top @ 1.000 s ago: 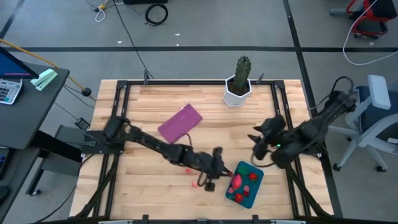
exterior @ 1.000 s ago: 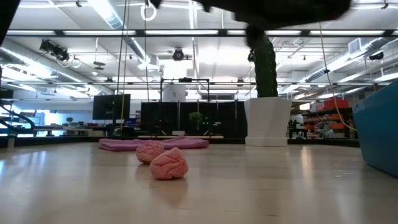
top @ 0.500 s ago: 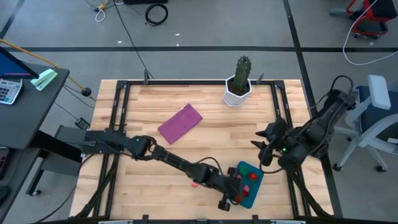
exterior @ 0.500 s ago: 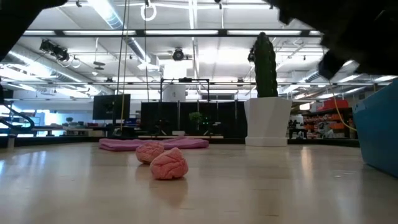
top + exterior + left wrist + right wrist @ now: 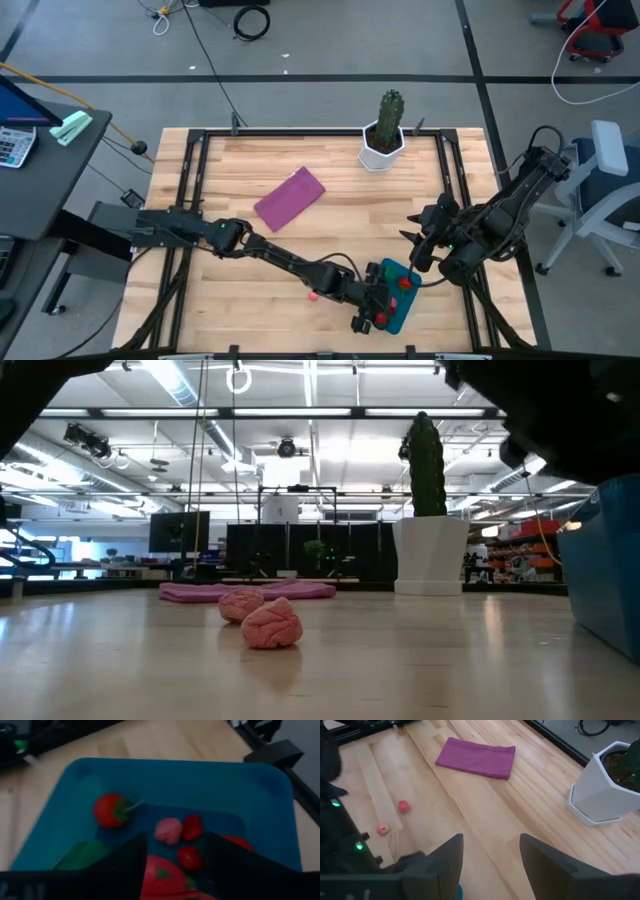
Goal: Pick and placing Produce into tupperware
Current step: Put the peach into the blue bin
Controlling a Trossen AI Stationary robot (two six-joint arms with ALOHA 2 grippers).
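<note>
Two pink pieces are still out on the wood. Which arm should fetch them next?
Left. The left gripper hangs over the tupperware, beside the pink pieces; the right gripper waits beyond the container.

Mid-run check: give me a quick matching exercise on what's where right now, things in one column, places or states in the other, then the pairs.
Things:
1. left hand
2. right hand
3. purple cloth
4. two pink produce pieces

Places or states:
A. lying flat on the bare wood, near the cactus pot
B. loose on the table, outside the tupperware
C. over the tupperware, fingers apart above the fruit inside
D. open, empty, beside the tupperware's far edge

Pairs: 1-C, 2-D, 3-A, 4-B
</note>
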